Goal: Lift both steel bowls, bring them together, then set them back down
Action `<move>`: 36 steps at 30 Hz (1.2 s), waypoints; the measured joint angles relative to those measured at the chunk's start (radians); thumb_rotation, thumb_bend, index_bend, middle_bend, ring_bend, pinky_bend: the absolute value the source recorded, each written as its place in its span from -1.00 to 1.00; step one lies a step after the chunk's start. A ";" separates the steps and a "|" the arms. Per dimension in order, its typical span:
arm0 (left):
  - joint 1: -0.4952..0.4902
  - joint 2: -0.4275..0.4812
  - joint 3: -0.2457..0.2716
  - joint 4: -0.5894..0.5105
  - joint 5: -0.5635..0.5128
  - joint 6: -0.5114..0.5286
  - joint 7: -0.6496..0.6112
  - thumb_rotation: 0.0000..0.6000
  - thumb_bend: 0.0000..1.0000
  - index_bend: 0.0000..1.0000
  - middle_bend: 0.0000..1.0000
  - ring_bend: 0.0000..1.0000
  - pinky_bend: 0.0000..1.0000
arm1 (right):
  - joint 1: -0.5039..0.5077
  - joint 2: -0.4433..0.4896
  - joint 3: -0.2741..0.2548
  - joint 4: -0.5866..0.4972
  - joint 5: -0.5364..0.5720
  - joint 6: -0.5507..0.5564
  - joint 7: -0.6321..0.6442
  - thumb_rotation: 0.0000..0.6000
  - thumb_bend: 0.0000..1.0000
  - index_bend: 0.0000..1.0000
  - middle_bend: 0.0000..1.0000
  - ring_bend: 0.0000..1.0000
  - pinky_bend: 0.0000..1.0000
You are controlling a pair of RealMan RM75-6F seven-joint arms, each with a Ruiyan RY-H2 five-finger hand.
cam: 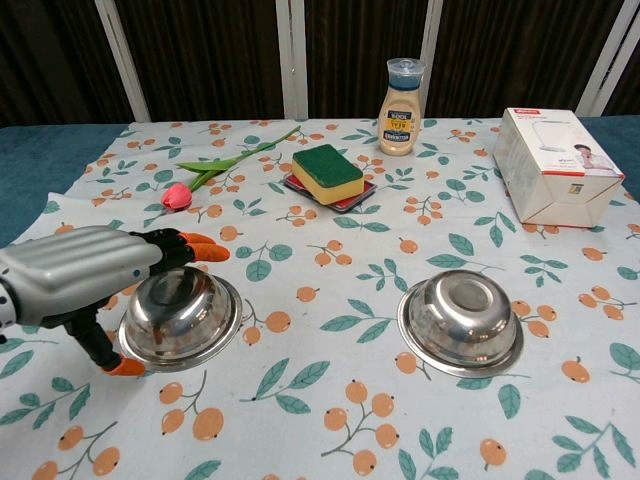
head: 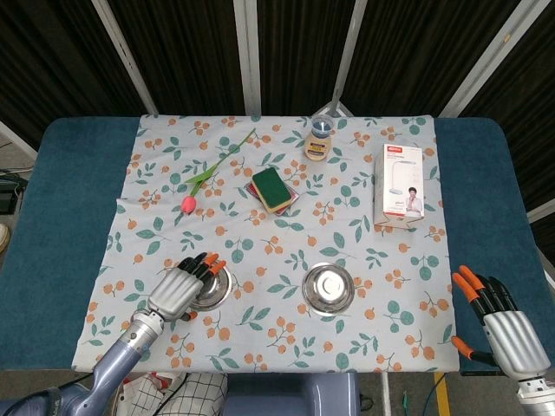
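Two steel bowls sit upside down on the floral cloth. The left bowl [cam: 185, 312] [head: 212, 286] is partly covered by my left hand [cam: 95, 275] [head: 180, 289], which hovers over its left side with fingers spread above the dome and the thumb [cam: 125, 366] low by the near rim; whether it touches the bowl I cannot tell. The right bowl [cam: 460, 318] [head: 328, 288] stands alone. My right hand [head: 499, 321] is open at the table's front right corner, well apart from that bowl and outside the chest view.
Behind the bowls lie a pink tulip [cam: 180, 193], a green-and-yellow sponge on a red dish [cam: 327, 172], a sauce bottle [cam: 401, 107] and a white carton [cam: 555, 165]. The cloth [head: 260, 221] leaves blue table [head: 61, 217] bare on both sides.
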 measured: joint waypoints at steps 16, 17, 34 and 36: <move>-0.084 -0.070 -0.006 0.038 -0.184 -0.013 0.111 1.00 -0.65 -0.67 -0.51 -0.68 -0.38 | -0.002 0.015 0.014 0.009 0.027 0.010 0.038 1.00 -0.47 -1.00 -1.00 -1.00 -1.00; -0.091 -0.074 -0.006 0.043 -0.197 -0.014 0.116 1.00 -0.64 -0.64 -0.47 -0.65 -0.35 | -0.001 0.015 0.015 0.009 0.030 0.008 0.037 1.00 -0.47 -1.00 -1.00 -1.00 -1.00; -0.141 -0.064 0.011 0.038 -0.205 -0.017 0.049 1.00 -0.19 -0.03 0.25 0.01 0.47 | -0.001 0.009 0.029 0.006 0.066 -0.008 0.015 1.00 -0.47 -1.00 -1.00 -1.00 -1.00; -0.140 -0.049 0.011 0.025 -0.165 -0.005 0.016 1.00 -0.15 -0.02 0.26 0.02 0.48 | 0.001 0.004 0.030 0.006 0.070 -0.015 0.002 1.00 -0.47 -1.00 -1.00 -1.00 -1.00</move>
